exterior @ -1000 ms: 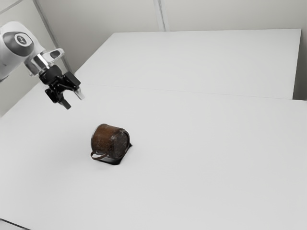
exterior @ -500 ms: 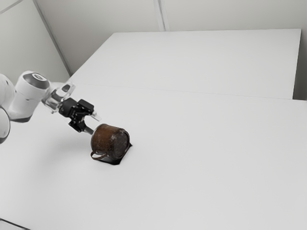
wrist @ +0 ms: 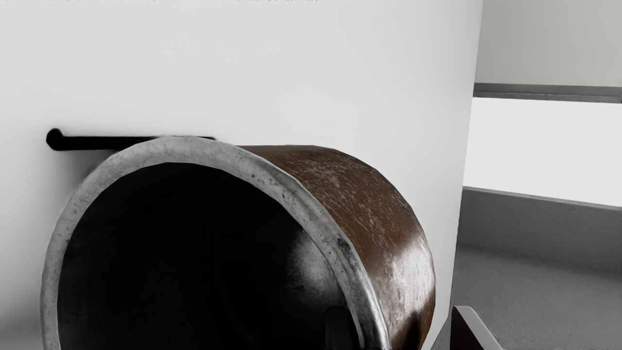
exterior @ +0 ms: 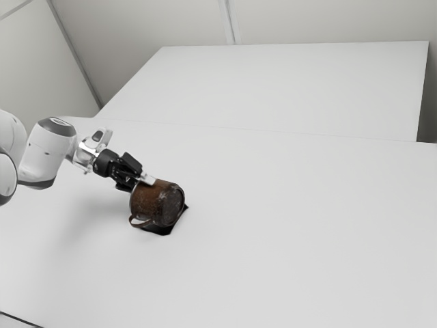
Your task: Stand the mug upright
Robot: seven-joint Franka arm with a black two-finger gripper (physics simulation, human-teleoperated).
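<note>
Exterior view: white table (exterior: 307,225), faint seam (exterior: 273,133) running from ten o'clock to three. Pale grey wall (exterior: 341,20) at twelve, upright strip (exterior: 229,20) on it; dark corner line (exterior: 75,55) near ten. Light soft, diffuse. Wrist view: past the table's edge, bright white band (wrist: 544,150) bordered by grey surfaces (wrist: 539,291).

The arm (exterior: 46,156) reaches low, its 2 fingers (exterior: 148,180) (tilted downward) standing apart.

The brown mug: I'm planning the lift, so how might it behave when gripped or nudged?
The mug looks like worn metal, so probably stiff. Lying on its rounded side, it might roll if nudged, though the handle could check that. The shiny rim may be slippery.
</note>
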